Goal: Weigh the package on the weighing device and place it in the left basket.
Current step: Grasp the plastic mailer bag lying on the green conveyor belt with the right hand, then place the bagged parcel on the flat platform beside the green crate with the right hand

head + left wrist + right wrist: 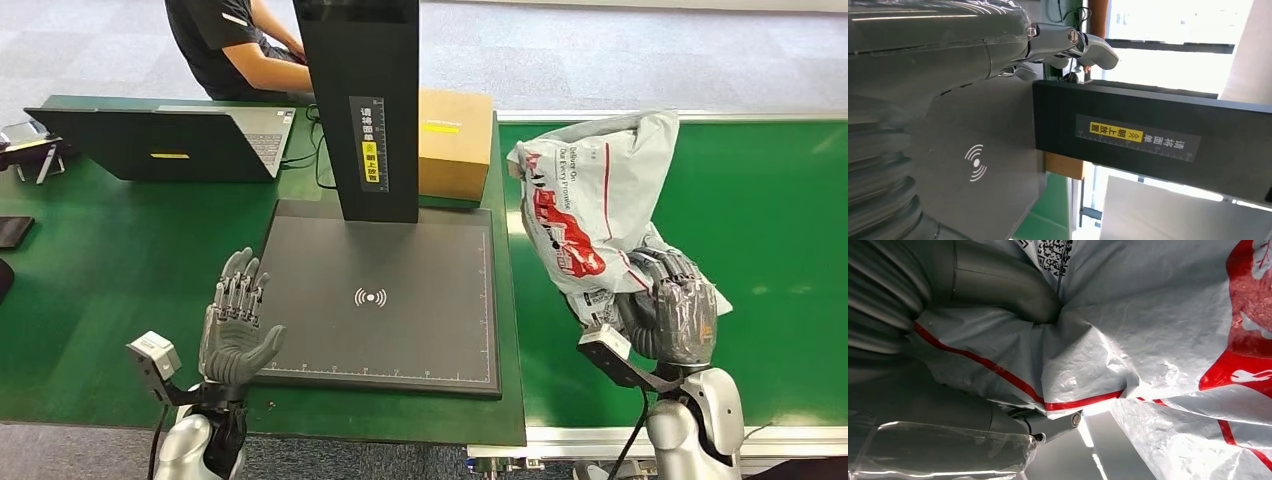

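Gripping the package [590, 205] by its lower end, the right hand [672, 312] holds this one grey poly mailer with red print upright above the green conveyor surface [780, 250], just right of the gap that parts it from the green bench [110, 270]. In the right wrist view the thumb [1003, 285] and fingers press crumpled folds of the bag [1158, 330] between them.

One weighing device [400, 300] lies at the bench's right edge, its dark flat platform reaching almost to the front edge; its black upright column [370, 100] rises from the platform's far side. The platform top is bare, and the conveyor's far right stretch is open green.

The left hand [238, 325] stands at the platform's left edge, palm facing the platform, fingers straight and spread, holding nothing; whether it touches the platform I cannot tell.

Behind the column sits one cardboard box [455, 140]. One open laptop [170, 140] stands at the bench's far left, with one person [235, 45] seated beyond the far edge
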`<move>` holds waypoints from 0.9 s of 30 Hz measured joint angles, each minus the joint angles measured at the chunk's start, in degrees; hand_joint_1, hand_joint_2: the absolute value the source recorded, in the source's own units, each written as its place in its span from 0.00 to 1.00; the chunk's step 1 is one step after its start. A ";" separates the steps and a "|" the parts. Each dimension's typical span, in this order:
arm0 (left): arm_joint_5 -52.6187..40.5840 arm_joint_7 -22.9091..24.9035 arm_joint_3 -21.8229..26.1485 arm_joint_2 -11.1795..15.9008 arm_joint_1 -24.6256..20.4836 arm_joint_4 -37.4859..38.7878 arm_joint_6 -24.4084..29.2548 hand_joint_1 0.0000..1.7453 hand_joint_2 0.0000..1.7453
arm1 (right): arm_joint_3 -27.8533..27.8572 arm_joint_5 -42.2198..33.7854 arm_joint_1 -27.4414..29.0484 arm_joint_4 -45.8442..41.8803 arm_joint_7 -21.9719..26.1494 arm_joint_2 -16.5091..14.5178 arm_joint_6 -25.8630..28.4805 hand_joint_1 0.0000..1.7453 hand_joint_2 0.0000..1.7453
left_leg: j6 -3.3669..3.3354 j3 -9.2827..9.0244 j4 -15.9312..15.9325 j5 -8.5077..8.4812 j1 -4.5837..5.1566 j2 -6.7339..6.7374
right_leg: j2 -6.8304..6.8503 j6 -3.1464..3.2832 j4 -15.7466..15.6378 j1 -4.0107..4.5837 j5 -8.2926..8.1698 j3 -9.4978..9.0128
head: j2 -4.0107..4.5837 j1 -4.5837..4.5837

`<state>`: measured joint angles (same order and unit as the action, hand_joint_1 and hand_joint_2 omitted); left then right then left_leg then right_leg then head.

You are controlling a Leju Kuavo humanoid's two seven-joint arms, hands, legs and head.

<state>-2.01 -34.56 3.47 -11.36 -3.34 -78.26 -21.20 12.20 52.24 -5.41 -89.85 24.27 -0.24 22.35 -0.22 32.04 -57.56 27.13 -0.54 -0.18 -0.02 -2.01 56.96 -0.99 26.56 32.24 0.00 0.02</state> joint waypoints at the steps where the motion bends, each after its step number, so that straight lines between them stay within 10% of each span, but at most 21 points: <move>1: 0.00 -0.28 -0.09 0.01 -0.08 0.01 0.01 0.00 1.00 | -0.97 0.14 0.04 -0.72 0.99 -0.02 -0.68 1.00 1.00 | 0.00 0.00 0.00 0.00 0.00 0.00 | 0.00 0.00 0.00 0.00 0.00 0.00 | 0.00 0.01; 8: -0.38 -2.27 -2.06 0.66 -1.15 0.29 -0.22 0.00 1.00 | -11.75 11.18 -3.37 0.52 4.97 2.13 -4.87 1.00 1.00 | 0.01 -0.01 0.00 -0.02 0.00 0.02 | -0.01 0.01 0.02 0.00 -0.02 -0.02 | 0.00 0.00; 27: 0.84 -4.46 -4.50 3.13 -2.74 0.92 0.83 0.00 1.00 | -35.16 12.77 -28.21 25.58 6.42 5.27 -7.40 1.00 1.00 | 0.01 0.04 -0.01 -0.06 -0.01 -0.02 | 0.03 0.03 0.05 0.00 -0.03 0.02 | 0.00 -0.01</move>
<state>-1.17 -39.02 -1.03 -8.23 -6.07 -77.35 -20.38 -22.96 65.01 -33.61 -64.27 30.70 5.03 14.94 -0.21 32.09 -57.57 27.07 -0.55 -0.20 0.01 -1.98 57.02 -0.99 26.52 32.25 0.00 0.01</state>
